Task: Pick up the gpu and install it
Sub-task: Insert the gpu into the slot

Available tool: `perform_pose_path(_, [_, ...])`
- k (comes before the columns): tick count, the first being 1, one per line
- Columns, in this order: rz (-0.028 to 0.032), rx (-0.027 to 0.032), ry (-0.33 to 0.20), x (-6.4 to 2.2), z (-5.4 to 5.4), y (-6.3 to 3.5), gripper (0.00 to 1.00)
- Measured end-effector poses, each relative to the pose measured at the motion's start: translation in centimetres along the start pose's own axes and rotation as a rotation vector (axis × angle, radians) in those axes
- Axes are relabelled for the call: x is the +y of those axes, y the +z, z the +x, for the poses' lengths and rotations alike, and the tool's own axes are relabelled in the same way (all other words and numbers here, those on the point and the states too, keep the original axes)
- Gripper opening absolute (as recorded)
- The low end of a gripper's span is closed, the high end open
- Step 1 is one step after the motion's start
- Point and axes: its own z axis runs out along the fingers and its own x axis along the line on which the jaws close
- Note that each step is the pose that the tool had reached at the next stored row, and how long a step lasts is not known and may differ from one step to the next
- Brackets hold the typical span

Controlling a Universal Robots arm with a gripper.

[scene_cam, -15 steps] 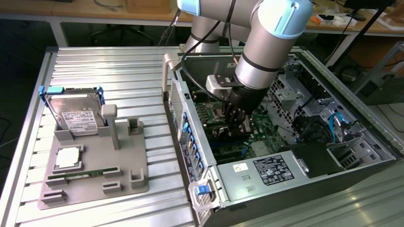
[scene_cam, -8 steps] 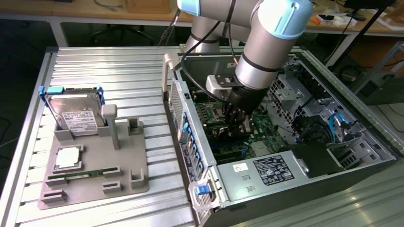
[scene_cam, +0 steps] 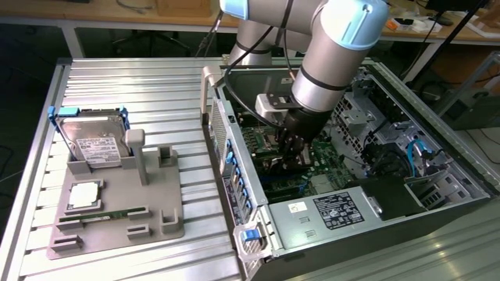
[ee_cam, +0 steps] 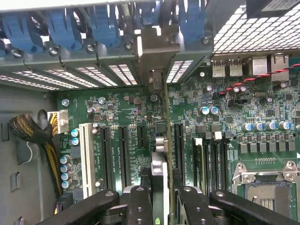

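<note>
Black gripper clamped on gpu (edge-on), over green motherboard slots

Gripper matt blk, gpu bracket pale metal — mobo glossy green PCB.

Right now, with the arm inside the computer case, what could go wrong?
1. The gripper holds the graphics card edge-on over the green board; if it is not lined up with a black slot, pushing could hurt the slot or the small parts beside it.
2. The card's metal end sits close to the blue latches at the case's rear wall and might catch there.
</note>
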Motion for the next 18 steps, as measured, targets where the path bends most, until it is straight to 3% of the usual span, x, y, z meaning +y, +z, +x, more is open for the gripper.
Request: perform_pose_path(18, [-0.0002, 0.0008, 0.000, 0.00, 0.29, -0.33, 0.27])
